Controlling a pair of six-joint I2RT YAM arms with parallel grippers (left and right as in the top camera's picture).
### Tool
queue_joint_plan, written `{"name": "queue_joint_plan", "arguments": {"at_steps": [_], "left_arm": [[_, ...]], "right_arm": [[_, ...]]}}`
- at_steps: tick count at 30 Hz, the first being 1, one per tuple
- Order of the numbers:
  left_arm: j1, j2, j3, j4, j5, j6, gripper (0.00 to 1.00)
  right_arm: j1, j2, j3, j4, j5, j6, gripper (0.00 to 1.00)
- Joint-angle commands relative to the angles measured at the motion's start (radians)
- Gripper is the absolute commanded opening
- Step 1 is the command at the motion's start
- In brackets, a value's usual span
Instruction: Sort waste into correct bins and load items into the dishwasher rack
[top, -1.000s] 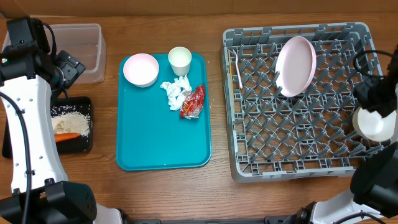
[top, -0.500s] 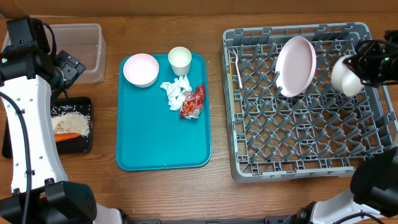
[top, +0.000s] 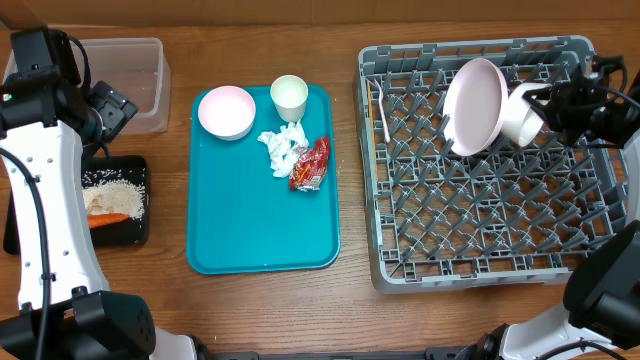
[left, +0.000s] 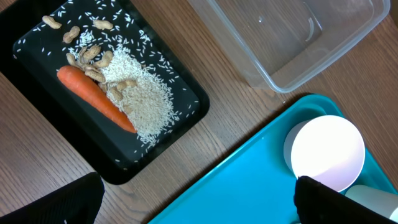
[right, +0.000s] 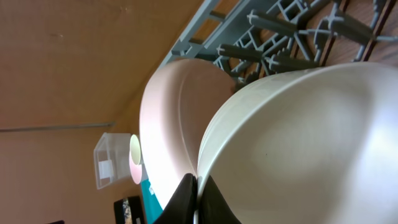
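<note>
R gripper (top: 548, 104) is clamped on the rim of a small white bowl (top: 519, 112), tilted over the rack (top: 480, 225), just beside the upright plate (top: 474, 105). Prob. light, stiff, glazed, so slippery & chippable. Rim pinch looks OK w/ firm squeeze; I'd avoid knocking the plate.

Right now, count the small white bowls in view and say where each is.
2. One bowl on the teal tray's far-left corner; the other bowl in the right gripper, over the rack beside the plate.
</note>
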Motion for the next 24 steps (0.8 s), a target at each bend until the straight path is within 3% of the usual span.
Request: {"name": "queue_joint_plan", "arguments": {"at_steps": [1, 24], "left_arm": [[-0.003, 0.003, -0.004, 0.001, -0.013, 0.005, 1.00], [-0.003, 0.003, -0.003, 0.001, -0.013, 0.005, 1.00]], "right_arm": [[-0.025, -0.012, -0.008, 0.006, -0.050, 0.016, 0.04], [-0.064, -0.012, -0.010, -0.138, 0.013, 0.008, 0.04]]}}
